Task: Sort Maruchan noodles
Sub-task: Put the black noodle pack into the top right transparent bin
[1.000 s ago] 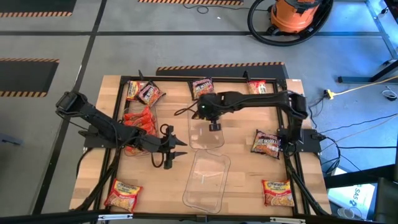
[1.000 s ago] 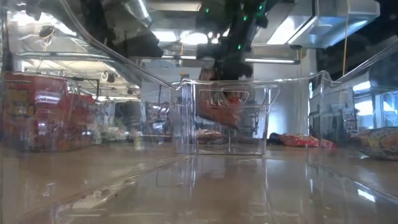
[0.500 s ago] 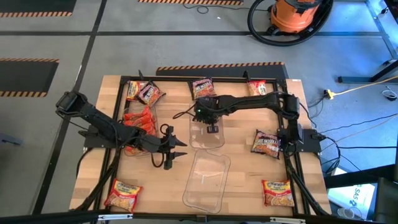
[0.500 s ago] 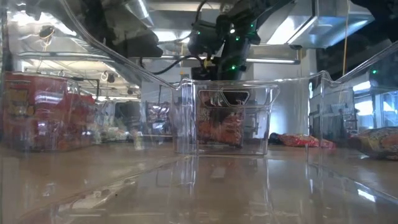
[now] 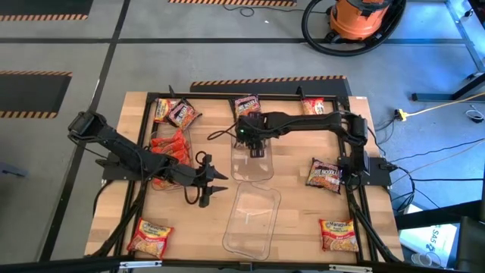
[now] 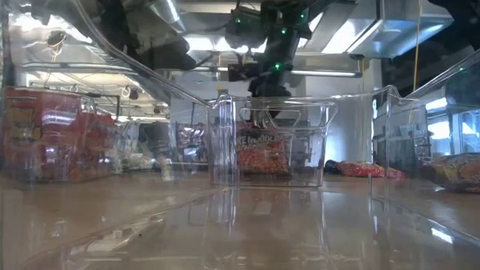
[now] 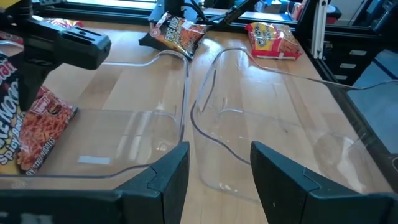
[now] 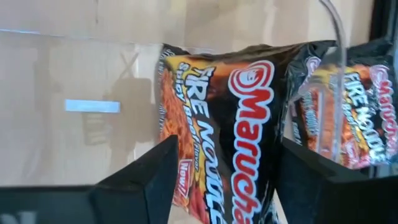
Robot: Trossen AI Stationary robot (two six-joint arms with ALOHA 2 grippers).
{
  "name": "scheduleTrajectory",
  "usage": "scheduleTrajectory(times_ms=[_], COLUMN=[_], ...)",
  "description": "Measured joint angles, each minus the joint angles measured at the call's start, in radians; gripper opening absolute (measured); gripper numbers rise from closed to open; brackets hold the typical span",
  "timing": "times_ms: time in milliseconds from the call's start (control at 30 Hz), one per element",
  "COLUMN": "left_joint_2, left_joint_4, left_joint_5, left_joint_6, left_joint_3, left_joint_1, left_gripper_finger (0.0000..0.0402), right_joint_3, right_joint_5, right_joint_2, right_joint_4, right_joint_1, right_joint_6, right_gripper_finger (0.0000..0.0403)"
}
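A dark Maruchan noodle packet [image 8: 230, 137] lies inside the middle clear bin [image 5: 251, 168], tilted, with one end against the bin's far wall; in the low view the packet [image 6: 262, 154] rests on the bin floor. My right gripper [image 5: 255, 146] hangs open above it, its fingers standing on either side of the packet without touching. My left gripper [image 5: 216, 182] waits open to the left of that bin, nothing between its fingers [image 7: 168, 180]. Several orange-red packets [image 5: 168, 148] fill the left clear bin.
A second clear bin [image 5: 250, 220] holding no packets sits nearer the front edge. Loose packets lie around: two at the far left [image 5: 173, 112], one behind the middle bin [image 5: 246, 106], one far right [image 5: 314, 106], one right [image 5: 326, 174], and one at each front corner [image 5: 150, 235] [image 5: 339, 233].
My right gripper has let go of the dark packet, which dropped from hanging below the fingers to resting on the middle bin's floor. The gripper has shifted slightly toward the table's far edge above the bin.
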Motion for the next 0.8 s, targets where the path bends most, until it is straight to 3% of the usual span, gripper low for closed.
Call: scheduleTrajectory(times_ms=[167, 433, 600, 800], left_joint_2=[0.000, 0.000, 0.000, 0.000], left_joint_4=[0.000, 0.037, 0.047, -0.165], left_joint_5=[0.000, -0.013, -0.029, 0.021], left_joint_6=[0.000, -0.002, -0.003, -0.003], left_joint_3=[0.000, 0.000, 0.035, 0.179], left_joint_1=[0.000, 0.000, 0.042, 0.214], left_gripper_finger=[0.0163, 0.0163, 0.0163, 0.0163], right_joint_3=[0.000, -0.049, -0.283, -0.582], right_joint_5=[0.006, 0.007, 0.081, 0.034], right_joint_2=[-0.037, -0.269, -0.472, -0.684], right_joint_4=[-0.031, -0.147, -0.093, 0.209], right_joint_1=[0.025, 0.066, 0.056, -0.054], right_joint_6=[0.018, 0.142, 0.198, 0.193], right_gripper_finger=[0.0209, 0.0198, 0.0198, 0.0198])
